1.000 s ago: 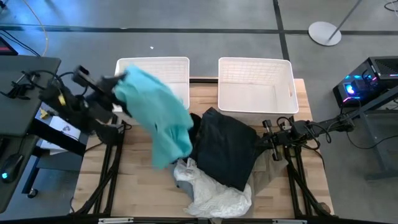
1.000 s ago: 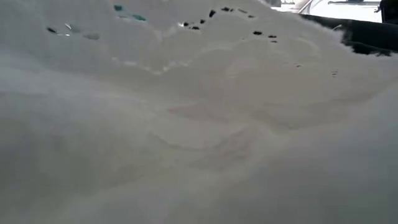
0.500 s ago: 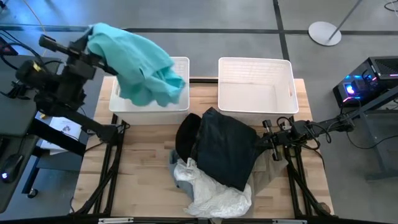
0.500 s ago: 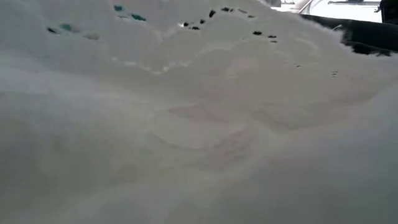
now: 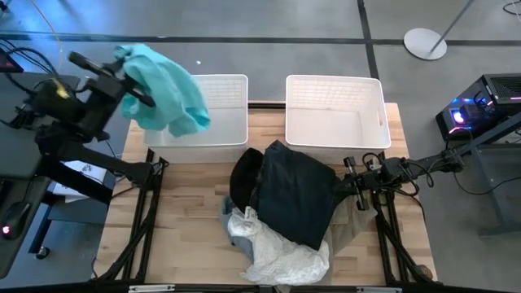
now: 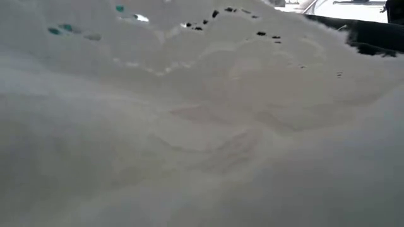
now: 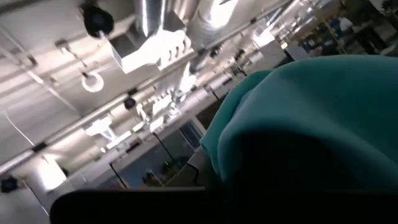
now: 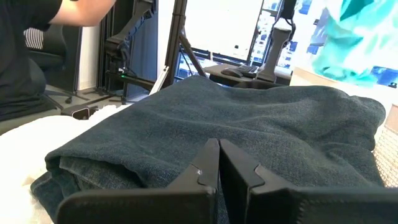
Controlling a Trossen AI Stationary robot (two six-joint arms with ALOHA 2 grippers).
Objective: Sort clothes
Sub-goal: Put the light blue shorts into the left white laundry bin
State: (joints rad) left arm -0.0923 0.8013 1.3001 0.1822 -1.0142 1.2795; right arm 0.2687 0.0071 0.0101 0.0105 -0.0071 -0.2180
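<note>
Hanging from the left gripper (image 5: 134,81), the teal garment (image 5: 163,99) is raised off the table and drapes over the left rim of the left white basket (image 5: 220,114), with most of its cloth over that basket's left part. The left gripper's fingers are closed on the upper fold of the teal garment; in the left wrist view the cloth (image 7: 311,124) fills the space just ahead of the fingers.

The right gripper (image 5: 352,175) sits low at the right side of the table, fingers pressed together with nothing between them. Its tips (image 8: 217,165) are right at the edge of the black garment (image 5: 297,195); contact cannot be confirmed.

The black garment lies at table centre, just in front of the right white basket (image 5: 374,106). The white garment (image 5: 277,252) lies partly under its front edge, toward the table's front. A beige garment (image 5: 350,224) shows beside the black one, on its right.

The low view is filled by white cloth (image 6: 202,139).
</note>
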